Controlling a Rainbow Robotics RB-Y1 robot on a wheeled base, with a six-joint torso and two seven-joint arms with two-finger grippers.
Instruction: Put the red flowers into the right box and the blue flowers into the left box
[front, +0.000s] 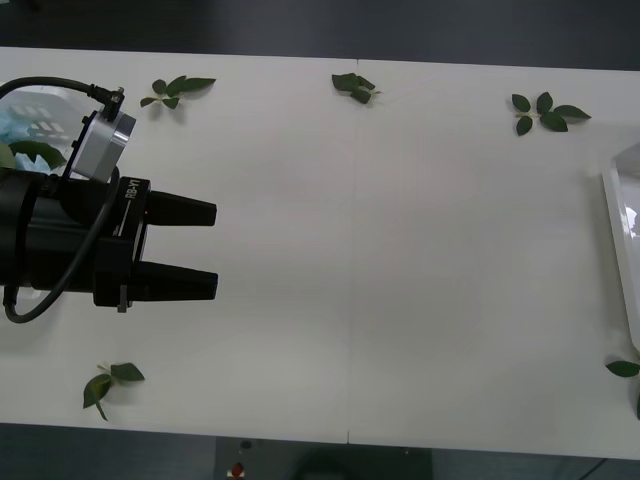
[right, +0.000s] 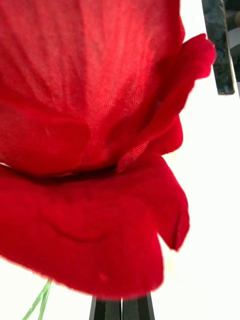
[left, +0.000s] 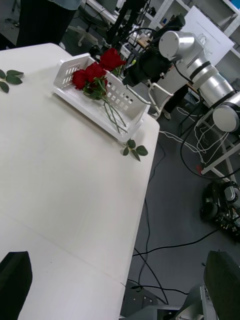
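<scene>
Left hand is over the left part of the white tabletop, its two black fingers spread apart with nothing between them. Behind that arm, at the far left edge, the left box sits with a pale-blue flower and green leaf partly visible inside it. Right hand has its black fingers pressed together at the base of a red rose, whose petals lie directly in front of the wrist camera; a thin green stem shows beside the fingers. In the left wrist view the right arm reaches over the right box, a slotted white tray at the tabletop's right end, holding one rose above it. Two more red roses lie in that tray with stems trailing across it. Loose leaf sprigs lie scattered along the tabletop edges
</scene>
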